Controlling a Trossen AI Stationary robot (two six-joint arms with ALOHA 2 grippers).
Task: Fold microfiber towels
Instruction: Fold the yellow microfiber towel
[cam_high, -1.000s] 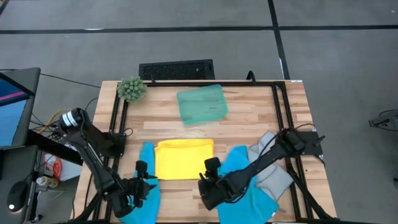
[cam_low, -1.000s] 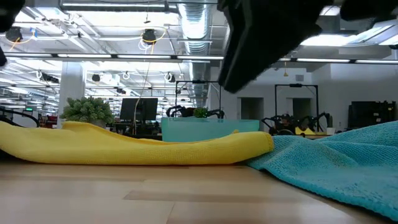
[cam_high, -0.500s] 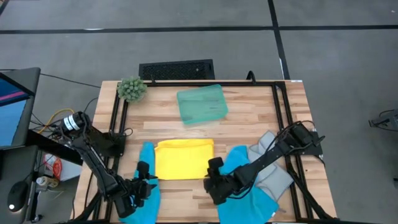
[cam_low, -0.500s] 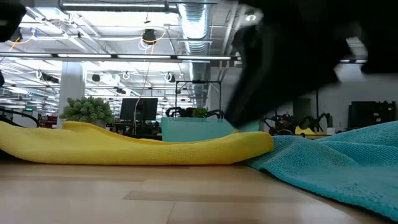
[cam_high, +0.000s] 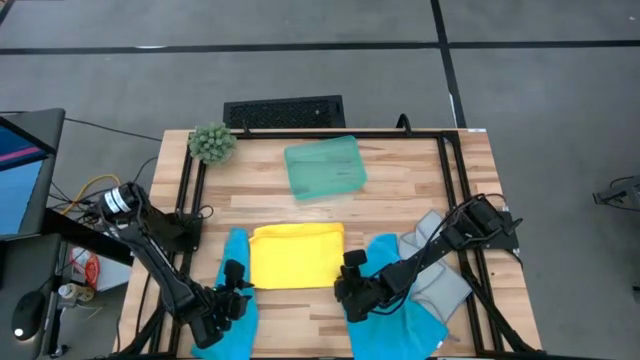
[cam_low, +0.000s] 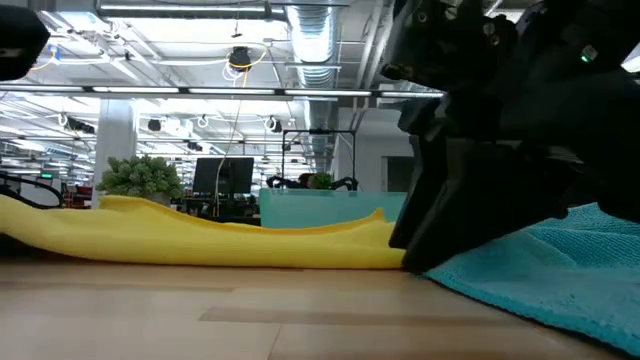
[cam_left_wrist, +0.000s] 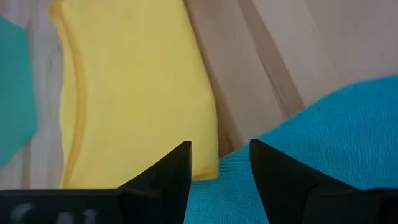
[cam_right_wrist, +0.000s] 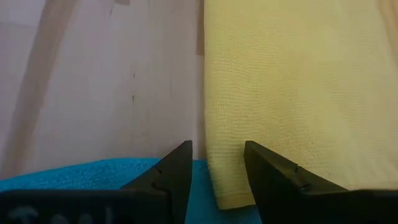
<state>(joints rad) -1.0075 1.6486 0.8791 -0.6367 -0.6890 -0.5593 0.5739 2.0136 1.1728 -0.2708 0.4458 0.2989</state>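
A folded yellow towel (cam_high: 295, 256) lies flat at the middle of the table's near half. One blue towel (cam_high: 238, 248) lies at its left and a second blue towel (cam_high: 405, 318) at its right, overlapping a grey towel (cam_high: 447, 285). My left gripper (cam_high: 230, 292) is open over the left blue towel (cam_left_wrist: 323, 124), by the yellow towel's near left corner (cam_left_wrist: 205, 168). My right gripper (cam_high: 352, 285) is open and low at the right blue towel's left edge (cam_right_wrist: 93, 171), by the yellow towel's near right corner (cam_right_wrist: 227, 196). The right gripper also shows in the low view (cam_low: 420, 262). My left gripper stands over the left blue towel; I cannot tell whether it touches it. My right gripper's fingers (cam_low: 425, 235) point down and reach the table at the right blue towel's left edge (cam_low: 470, 280); I cannot tell whether they touch the cloth.
A translucent teal tray (cam_high: 325, 167) lies at the far middle of the table, and a fuzzy green plant ball (cam_high: 211, 143) sits at the far left corner. Black frame rails (cam_high: 455, 180) run along the table's sides. Bare wood lies between the tray and the towels.
My right gripper has moved only a little sideways. It has come down to the right blue towel's left edge beside the yellow towel. The towels lie as before.
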